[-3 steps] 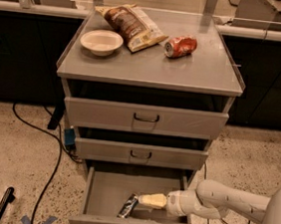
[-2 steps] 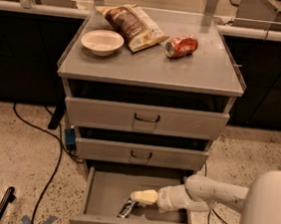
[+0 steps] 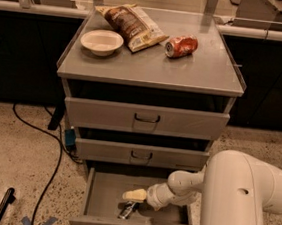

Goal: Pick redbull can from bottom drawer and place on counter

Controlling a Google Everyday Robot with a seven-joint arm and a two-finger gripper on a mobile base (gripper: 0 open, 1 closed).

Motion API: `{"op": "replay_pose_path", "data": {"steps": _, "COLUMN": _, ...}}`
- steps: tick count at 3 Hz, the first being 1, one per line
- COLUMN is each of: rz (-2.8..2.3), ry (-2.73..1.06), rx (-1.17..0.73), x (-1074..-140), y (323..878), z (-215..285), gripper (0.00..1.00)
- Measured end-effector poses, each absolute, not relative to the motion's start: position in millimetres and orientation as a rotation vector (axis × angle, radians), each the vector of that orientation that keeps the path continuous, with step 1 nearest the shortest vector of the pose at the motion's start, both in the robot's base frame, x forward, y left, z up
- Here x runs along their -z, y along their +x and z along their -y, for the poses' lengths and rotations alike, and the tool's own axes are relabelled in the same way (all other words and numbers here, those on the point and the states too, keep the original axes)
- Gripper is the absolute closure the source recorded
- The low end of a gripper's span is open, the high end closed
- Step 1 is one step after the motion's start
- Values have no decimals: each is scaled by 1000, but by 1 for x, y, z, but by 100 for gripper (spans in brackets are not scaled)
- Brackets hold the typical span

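The bottom drawer [image 3: 103,197] stands pulled out, and the slim can [image 3: 127,211] lies on its side on the drawer floor, near the middle and close to the drawer's front wall. It has not moved over the last second. What has moved is the gripper [image 3: 135,195]. A second ago it hung over the right half of the bottom drawer. Since then it has slid left across the drawer and now sits over the middle of it, just behind the slim can. The arm [image 3: 186,184] has swung further in from the drawer's right side and now fills much more of the view there.

The gripper is open. I cannot tell whether it touches the slim can or hangs just clear of it. Nothing shows the can lifted off the drawer floor, so it looks not yet taken.

I read this as the end of the reach. The gripper is lining up with the can, and the grasp comes next. The can lies flat and could roll on the drawer floor if nudged, so the closing move needs care.

The counter [image 3: 150,70], high above the bottom drawer, is where the can must end up. It already carries a red soda can [image 3: 181,46], a bowl [image 3: 101,41] and a chip bag [image 3: 131,25], with bare grey metal towards its front edge.
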State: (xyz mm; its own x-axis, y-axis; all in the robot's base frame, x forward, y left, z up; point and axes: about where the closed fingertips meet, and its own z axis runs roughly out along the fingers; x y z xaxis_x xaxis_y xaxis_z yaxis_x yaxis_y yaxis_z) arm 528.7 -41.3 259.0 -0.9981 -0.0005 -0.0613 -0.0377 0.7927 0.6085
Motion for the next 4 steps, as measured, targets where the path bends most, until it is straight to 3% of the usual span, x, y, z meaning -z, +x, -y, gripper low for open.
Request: {"op": "replay_pose_path", "data": {"steps": 4, "rz": -2977, "ry": -83, "rx": -900, "x": -221, "y": 537, "z": 4, "gripper": 0}}
